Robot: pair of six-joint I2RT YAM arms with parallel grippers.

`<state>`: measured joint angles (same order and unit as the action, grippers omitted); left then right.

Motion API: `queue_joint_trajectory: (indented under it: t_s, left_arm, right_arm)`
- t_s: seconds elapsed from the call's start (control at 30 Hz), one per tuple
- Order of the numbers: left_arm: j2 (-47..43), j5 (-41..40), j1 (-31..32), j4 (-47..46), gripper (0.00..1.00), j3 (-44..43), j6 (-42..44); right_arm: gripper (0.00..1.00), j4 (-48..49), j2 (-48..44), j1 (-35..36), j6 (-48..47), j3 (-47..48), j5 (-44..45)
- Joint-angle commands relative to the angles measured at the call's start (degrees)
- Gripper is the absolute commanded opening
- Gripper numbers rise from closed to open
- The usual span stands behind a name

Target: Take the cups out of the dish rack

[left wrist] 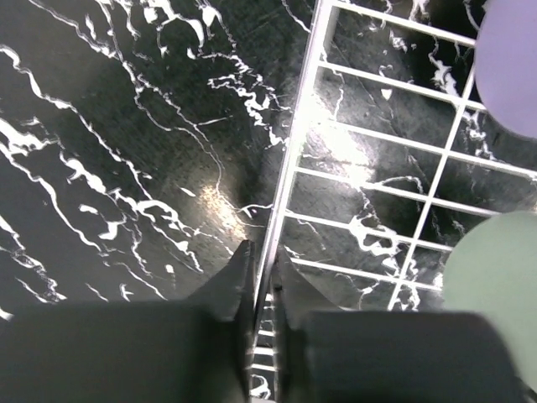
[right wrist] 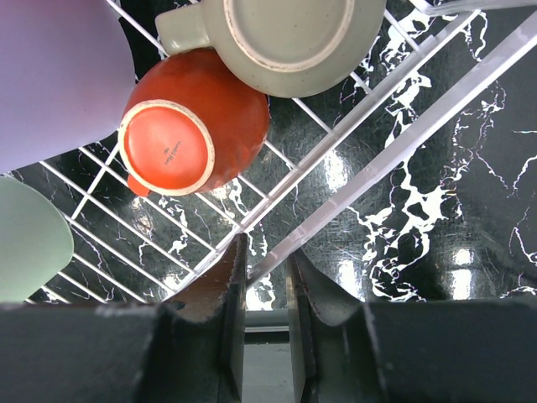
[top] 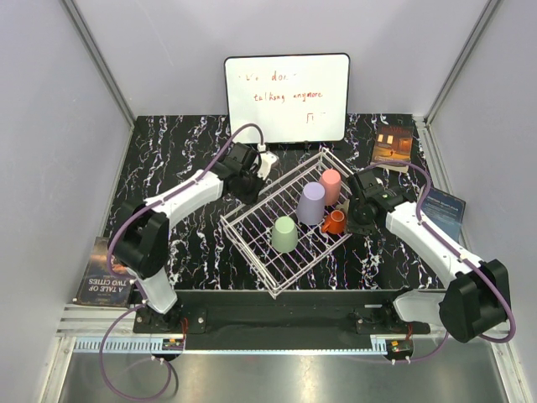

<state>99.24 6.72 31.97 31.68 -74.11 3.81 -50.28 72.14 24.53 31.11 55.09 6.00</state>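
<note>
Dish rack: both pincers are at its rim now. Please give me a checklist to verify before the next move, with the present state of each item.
1. Left pincer closed on the rack rim: ok, the wire sits between its fingers.
2. Right pincer closed on the opposite rim: ok.
3. Cups inside the rack: ok; the green cup, lavender cup, pink cup and orange cup are all in it.
4. A cup is held for unloading: not ok, neither pincer holds one.
5. Cups stay put if the rack moves: cannot tell.
</note>
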Motion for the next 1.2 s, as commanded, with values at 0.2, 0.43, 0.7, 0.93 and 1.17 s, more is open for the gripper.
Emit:
queue_joint_trajectory:
  t_s: [0.2,0.43,0.7,0.93,1.17]
  left_arm:
    - [-1.9,-5.7,0.5,1.4,0.00,0.0,-9.8]
    - [-11.8,-13.5,7.8,1.4,0.00,6.2,-24.9]
    - [-18.5,-13.2,9.6,0.6,0.00,10.4,-39.0]
    - [-15.9,-13.9,9.6,-0.2,0.00,9.6,-41.3]
    - [-9.6,-12.0,9.7,-2.1,0.00,7.7,-43.4]
  right_arm:
    - [0.00,1.2,-1.0,0.6,-0.8,4.0,-3.5]
    - [0.00,3.0,6.8,0.6,-1.0,12.1,-3.3]
    - [0.00,4.0,17.7,0.6,-1.2,21.9,-3.6]
    - [0.00,5.0,27.5,0.6,-1.6,27.7,-5.8]
    - [0.00,5.2,35.9,0.6,-3.0,32.8,-5.6]
